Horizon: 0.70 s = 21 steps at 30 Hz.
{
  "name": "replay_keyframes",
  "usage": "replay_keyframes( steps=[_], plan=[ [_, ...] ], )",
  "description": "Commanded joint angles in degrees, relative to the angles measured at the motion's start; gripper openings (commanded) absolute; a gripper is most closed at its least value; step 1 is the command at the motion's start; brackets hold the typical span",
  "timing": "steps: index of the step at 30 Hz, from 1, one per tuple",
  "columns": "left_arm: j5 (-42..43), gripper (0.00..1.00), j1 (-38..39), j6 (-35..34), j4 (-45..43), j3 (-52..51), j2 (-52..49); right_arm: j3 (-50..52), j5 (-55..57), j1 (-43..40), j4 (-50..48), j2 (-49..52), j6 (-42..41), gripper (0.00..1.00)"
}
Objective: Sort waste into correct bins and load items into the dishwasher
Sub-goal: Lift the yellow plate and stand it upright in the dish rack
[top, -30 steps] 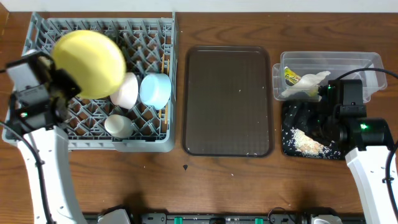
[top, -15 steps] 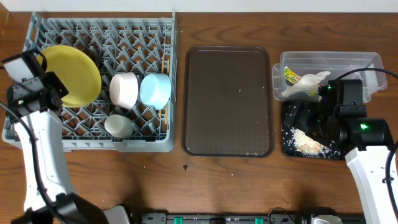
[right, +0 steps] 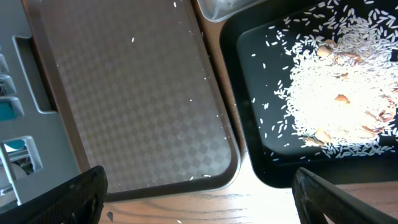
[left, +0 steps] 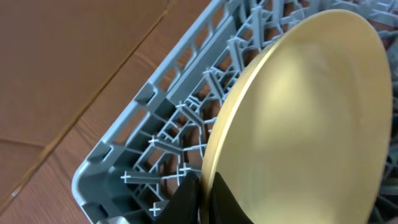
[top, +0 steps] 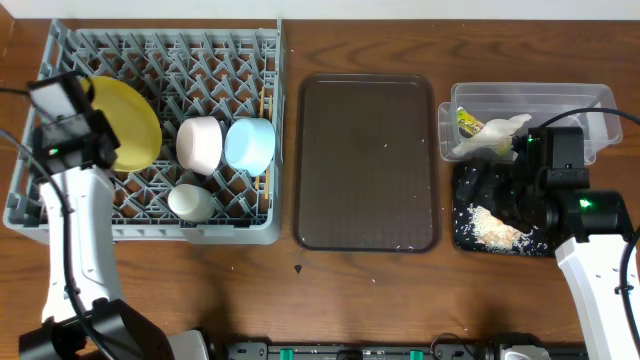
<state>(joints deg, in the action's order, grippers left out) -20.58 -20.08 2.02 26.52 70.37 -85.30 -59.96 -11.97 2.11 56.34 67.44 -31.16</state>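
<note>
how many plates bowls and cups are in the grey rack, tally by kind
plates: 1, the round yellow plate, gripped at its rim by the left tool
bowls: 2, the white-pinkish bowl and the light blue bowl
cups: 1, the small white cup
total: 4, all in the square grey plastic dish rack

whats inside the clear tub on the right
In the clear tub lie a green-yellow wrapper and a crumpled white tissue. The right arm covers the tub's near right part, so anything there is hidden.
</note>
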Motion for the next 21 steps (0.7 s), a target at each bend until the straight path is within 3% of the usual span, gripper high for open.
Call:
replay_keyframes(
  steps=[1, 14, 20, 21],
  plan=[
    [-5.20, 0.07, 2.93, 2.01, -0.50, 0.55, -0.04, -0.68, 0.20, -0.22, 0.00, -0.04, 0.57, 0.93],
    [-5.57, 0.08, 12.90, 3.96, -0.44, 0.55, -0.13, -0.66, 0.17, -0.22, 0.04, -0.04, 0.57, 0.93],
    [-5.38, 0.17, 17.86, 3.89, 1.07, 0.55, -0.13, -0.66, 0.17, -0.22, 0.09, -0.04, 0.57, 0.93],
    [-5.40, 0.27, 18.34, 3.74, 1.46, 0.55, -0.13, -0.66, 0.17, -0.22, 0.09, -0.04, 0.57, 0.93]
  ],
)
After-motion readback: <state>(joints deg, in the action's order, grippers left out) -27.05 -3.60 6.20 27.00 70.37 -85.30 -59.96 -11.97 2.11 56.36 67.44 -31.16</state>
